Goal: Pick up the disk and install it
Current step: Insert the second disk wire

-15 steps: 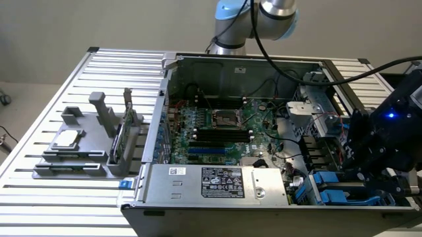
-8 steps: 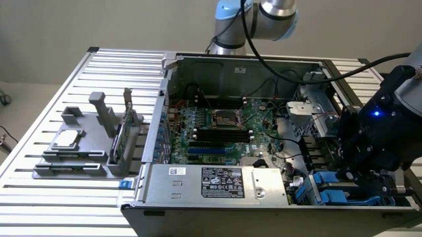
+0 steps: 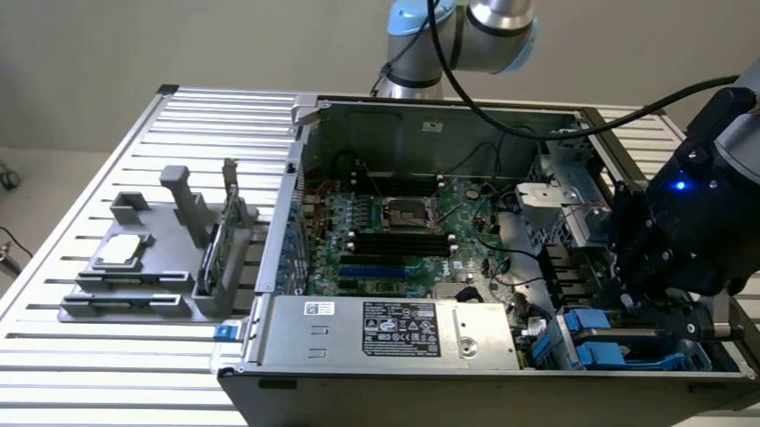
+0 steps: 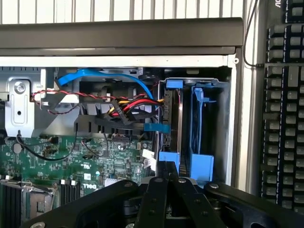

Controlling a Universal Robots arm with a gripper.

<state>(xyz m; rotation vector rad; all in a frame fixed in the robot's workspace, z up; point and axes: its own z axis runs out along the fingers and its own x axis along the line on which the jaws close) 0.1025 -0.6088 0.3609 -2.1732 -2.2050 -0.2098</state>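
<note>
The disk point(image 4: 172, 118) stands on edge in the drive bay at the corner of the open computer case point(image 3: 309, 178), with bright blue rails at both of its ends. My gripper point(image 4: 167, 172) is shut, its black fingertips pressed together right at the disk's near blue rail; I cannot tell whether they touch it. In the exterior view the gripper point(image 3: 627, 301) hangs over the bay's blue parts point(image 3: 590, 331) at the case's right front corner.
A bare blue bracket point(image 4: 202, 133) fills the slot beside the disk. Red, yellow and blue cables point(image 4: 128, 107) run close to the bay. The power supply point(image 3: 392, 329) and motherboard point(image 3: 392, 231) fill the case. A grey fixture point(image 3: 142, 267) holds a small silver CPU point(image 3: 123, 252). A keyboard point(image 4: 282, 118) lies outside.
</note>
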